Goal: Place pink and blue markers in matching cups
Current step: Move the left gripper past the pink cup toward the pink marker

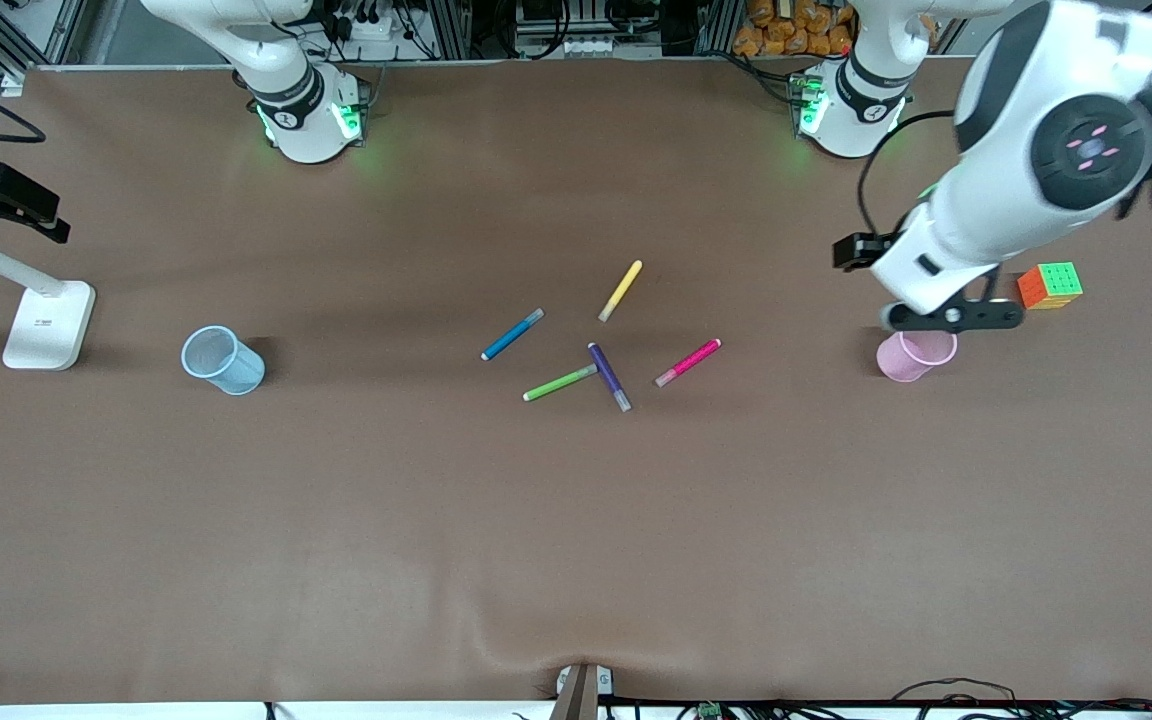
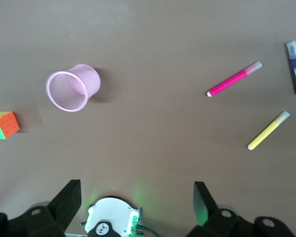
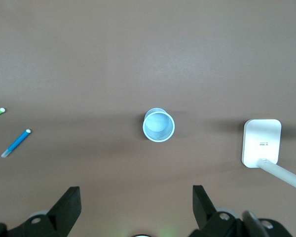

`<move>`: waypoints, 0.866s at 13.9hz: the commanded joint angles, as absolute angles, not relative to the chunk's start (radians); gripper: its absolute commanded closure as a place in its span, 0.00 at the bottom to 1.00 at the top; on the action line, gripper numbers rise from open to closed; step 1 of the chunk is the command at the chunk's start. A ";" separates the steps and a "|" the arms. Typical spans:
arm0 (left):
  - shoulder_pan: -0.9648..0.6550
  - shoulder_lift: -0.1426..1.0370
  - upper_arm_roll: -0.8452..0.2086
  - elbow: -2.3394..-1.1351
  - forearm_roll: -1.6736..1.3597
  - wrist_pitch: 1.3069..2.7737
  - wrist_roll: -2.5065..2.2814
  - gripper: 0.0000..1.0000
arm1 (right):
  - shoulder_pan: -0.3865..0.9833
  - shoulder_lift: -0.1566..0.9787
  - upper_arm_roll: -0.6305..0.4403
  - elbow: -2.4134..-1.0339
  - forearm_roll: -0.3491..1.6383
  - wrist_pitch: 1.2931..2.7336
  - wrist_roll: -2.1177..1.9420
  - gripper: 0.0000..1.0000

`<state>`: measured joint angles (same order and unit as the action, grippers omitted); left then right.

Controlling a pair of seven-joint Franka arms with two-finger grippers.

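Nothing's been dropped in yet: the blue cup (image 1: 223, 360) sits empty toward the right arm's end, well apart from the blue marker (image 1: 512, 334) and pink marker (image 1: 688, 362), both lying among the loose pens mid-table. The pink cup (image 1: 914, 355) is empty too, with the left gripper (image 2: 136, 197) held wide open over it, while the right gripper (image 3: 136, 200) is held just as open over the blue cup, so both pickups are still to be done.
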<state>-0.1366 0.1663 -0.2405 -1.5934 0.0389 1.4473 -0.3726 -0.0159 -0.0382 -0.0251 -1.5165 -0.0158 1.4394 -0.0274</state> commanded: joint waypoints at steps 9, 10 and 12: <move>-0.250 0.284 -0.265 -1.670 0.067 1.451 -0.411 0.00 | -0.023 -0.035 -0.023 -1.508 -0.017 1.431 -0.029 0.00; -0.276 0.294 -0.267 -1.689 0.115 1.460 -0.408 0.00 | -0.023 -0.035 -0.023 -1.508 -0.017 1.433 -0.029 0.00; -0.317 0.301 -0.270 -1.745 0.207 1.505 -0.393 0.00 | -0.023 -0.035 -0.023 -1.508 -0.017 1.433 -0.029 0.00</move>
<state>-0.2808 0.3045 -0.2683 -1.6910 0.1378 1.4628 -0.4106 -0.0161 -0.0382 -0.0264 -1.5165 -0.0158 1.4393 -0.0274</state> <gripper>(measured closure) 0.000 0.000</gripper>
